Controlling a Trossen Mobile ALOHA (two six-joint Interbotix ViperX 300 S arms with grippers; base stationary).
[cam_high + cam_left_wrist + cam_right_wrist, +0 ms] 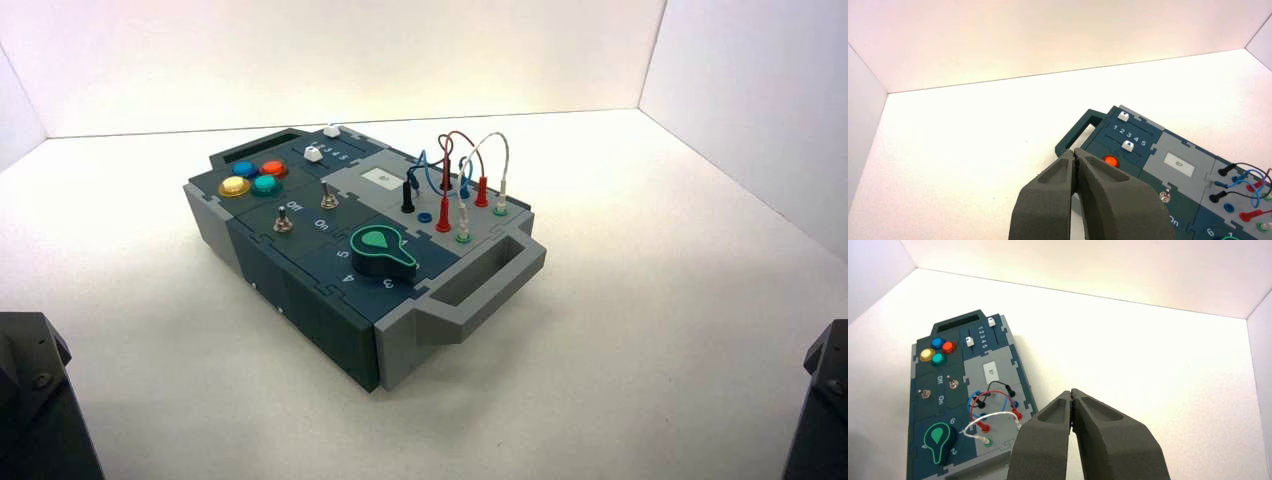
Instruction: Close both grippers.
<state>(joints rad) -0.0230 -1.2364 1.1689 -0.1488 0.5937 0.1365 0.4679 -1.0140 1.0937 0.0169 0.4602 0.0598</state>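
The box (330,300) stands turned on the white table, mid-scene. My left gripper (1076,154) is shut, its tips touching, empty, held above the table short of the box's buttons end. My right gripper (1071,394) is shut and empty, held above the table beside the box's wires end. In the high view only the arms' dark bases show, the left arm (35,390) at the bottom left corner and the right arm (822,400) at the bottom right corner.
The box bears four coloured buttons (253,176), two white sliders (314,153), two toggle switches (329,199), a green-topped knob (382,248), and red, black, blue and white wires (462,185). It has a grey handle (487,280). White walls enclose the table.
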